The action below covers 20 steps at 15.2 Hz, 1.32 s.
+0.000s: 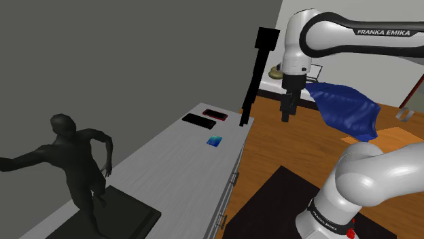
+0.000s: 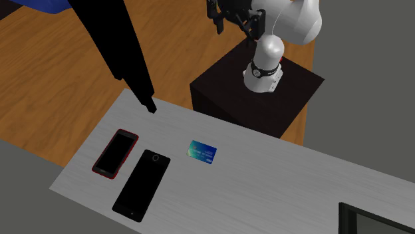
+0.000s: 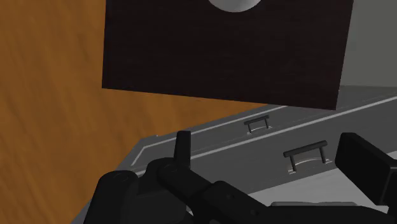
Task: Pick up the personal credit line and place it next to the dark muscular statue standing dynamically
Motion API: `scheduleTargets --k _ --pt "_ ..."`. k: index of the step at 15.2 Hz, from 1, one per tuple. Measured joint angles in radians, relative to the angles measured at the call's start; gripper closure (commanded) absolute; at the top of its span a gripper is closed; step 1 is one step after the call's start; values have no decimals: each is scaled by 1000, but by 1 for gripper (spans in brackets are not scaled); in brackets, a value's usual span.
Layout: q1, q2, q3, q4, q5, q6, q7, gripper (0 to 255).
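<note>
In the shoulder view the statue (image 1: 75, 170), a matt, near-black muscular figure caught mid-stride with its arms flung out, stood on a flat black slab (image 1: 119, 216) at the near left end of the counter (image 1: 170, 176). The counter was a long pale grey top with a faint grain. The credit card (image 1: 215, 141) lay flat toward the far end of the counter, close to its right edge and well apart from the statue. The pincer (image 1: 288, 112) hung from the glossy white arm beyond the counter's right edge, above the wooden floor (image 1: 272, 146) and clear of the card, with a crumpled blue cloth (image 1: 346, 108) behind it. The second exterior view looked down on the card's face (image 2: 203, 151), a small rectangle shading from teal to blue with pale print. To its left lay a black phone (image 2: 141, 184) and a red-edged phone (image 2: 115, 153), side by side and apart from it, both slim and smooth. A tall, angular black post (image 2: 120, 46) came down to the counter's edge beyond them. The boxy dark stand (image 2: 292, 93) sat on the floor. The wrist view gave the counter's grey drawer fronts, each with a thin bar handle (image 3: 305, 156), and the stand's dark wood-grained top (image 3: 222, 51). The black fingers (image 3: 183, 147) stood wide apart with nothing between them.
</note>
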State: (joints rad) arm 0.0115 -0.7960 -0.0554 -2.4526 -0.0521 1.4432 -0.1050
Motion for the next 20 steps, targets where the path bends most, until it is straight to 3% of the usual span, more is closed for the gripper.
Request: scheduleTargets --k 3,9,13,20 --pt "-8 7 31 -21 25 40 68 0" --pt "-51 97 174 -74 122 250 396 0" --pt "-91 213 269 -55 154 393 622 0" --pt "-195 454 408 21 106 627 1026 0"
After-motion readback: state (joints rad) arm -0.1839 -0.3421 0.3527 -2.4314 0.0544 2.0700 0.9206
